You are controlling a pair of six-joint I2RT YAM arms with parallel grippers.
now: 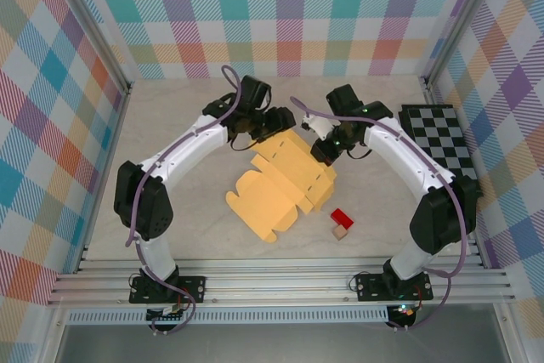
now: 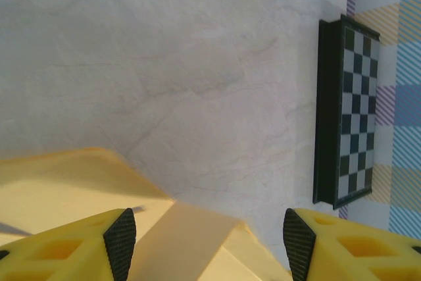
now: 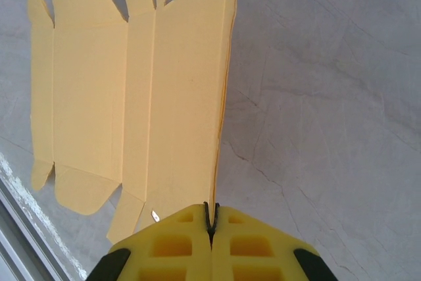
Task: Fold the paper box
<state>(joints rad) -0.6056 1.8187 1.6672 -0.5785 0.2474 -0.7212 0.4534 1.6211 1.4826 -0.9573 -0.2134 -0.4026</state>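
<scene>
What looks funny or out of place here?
The paper box lies crooked on the table, and one edge is lifted because the right hand pinches it. A small red block with a tan cube sits beside it and seems unrelated to folding.

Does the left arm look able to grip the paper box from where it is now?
Probably yes: the left claw stands open with a flap of the paper box between its fingers, and nothing is in the way.
</scene>
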